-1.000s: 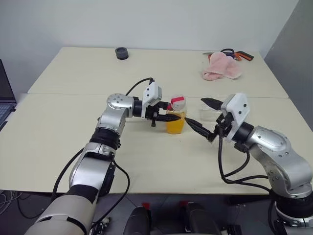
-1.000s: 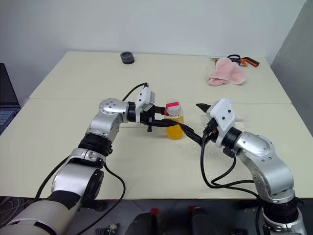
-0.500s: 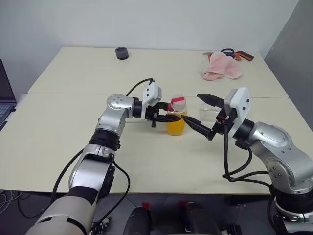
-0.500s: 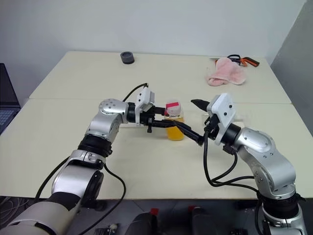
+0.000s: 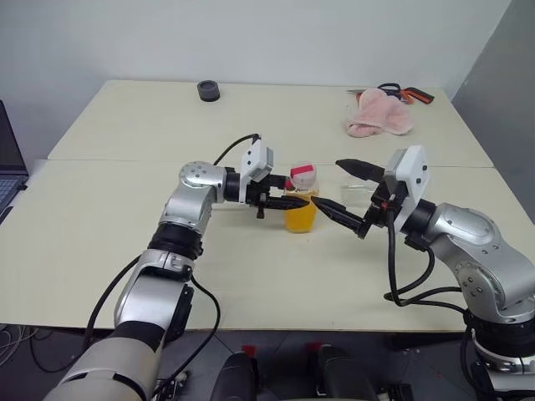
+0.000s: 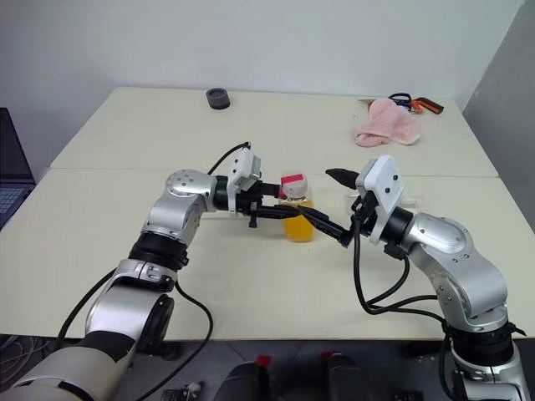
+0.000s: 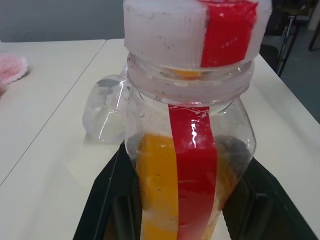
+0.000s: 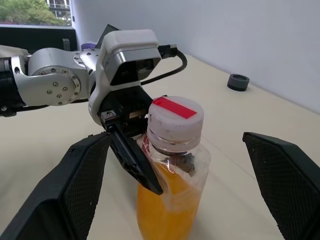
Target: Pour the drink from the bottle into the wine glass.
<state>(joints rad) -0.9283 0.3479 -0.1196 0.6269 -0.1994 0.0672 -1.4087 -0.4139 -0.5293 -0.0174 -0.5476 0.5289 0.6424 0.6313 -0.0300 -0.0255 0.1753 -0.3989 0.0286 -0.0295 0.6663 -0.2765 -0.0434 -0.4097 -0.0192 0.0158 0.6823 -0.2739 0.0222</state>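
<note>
The bottle (image 5: 301, 203) is held upright above the table's middle, clear plastic with a red stripe and a white cap (image 8: 175, 118). The orange drink (image 8: 167, 210) fills its lower half. My left gripper (image 5: 303, 202) reaches in from the left and is shut on the bottle's body, one finger (image 7: 102, 200) on each side. My right gripper (image 5: 341, 189) stands open just right of the bottle, pointing at it, its fingers (image 8: 75, 185) spread wide on either side of the cap without touching. The wine glass (image 7: 106, 114) appears to lie on its side on the table beyond the bottle, behind the right gripper.
A pink cloth (image 5: 378, 114) and scissors (image 5: 407, 92) lie at the far right of the table. A small black round object (image 5: 208, 89) sits at the far edge. A laptop (image 5: 8, 163) pokes in at the left.
My right gripper has tipped up a little, its upper finger now slightly higher beside the cap. The left gripper and the bottle have stayed put.
</note>
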